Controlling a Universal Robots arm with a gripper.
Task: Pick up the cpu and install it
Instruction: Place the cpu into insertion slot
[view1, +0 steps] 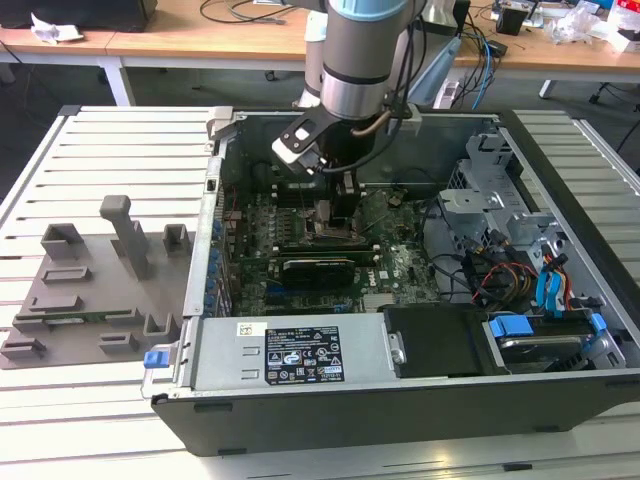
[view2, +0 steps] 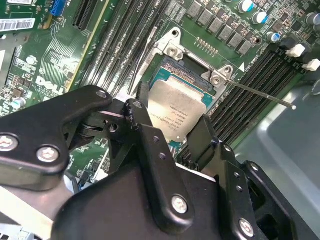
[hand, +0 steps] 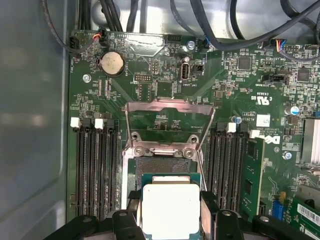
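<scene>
- White slatted metal forms the table (view1: 100, 130), and wooden desks (view1: 200, 40) strewn with cables stand behind it.
- Grey plastic tray (view1: 90, 290) with upright holders lies on the table at the exterior view's left, just beside the computer case (view1: 400, 405).
- The case lies open on its side, showing a green motherboard (hand: 165, 95), black cables, and drive bays (view1: 500, 190) at the exterior view's right.
- The arm (view1: 365, 50) reaches down into the case over the middle of the board.
- On the board the socket (hand: 162, 165) stands open, its metal load plate (hand: 167, 107) tilted up, with memory slots (hand: 95, 165) on either side.
- The jaws are closed on the cpu (hand: 171, 210), one on each of two opposite edges, with its silvery top facing up.
- The cpu is level over the socket and covers part of it, with bare contacts showing beyond its edge. Whether it touches the socket I cannot tell.
</scene>
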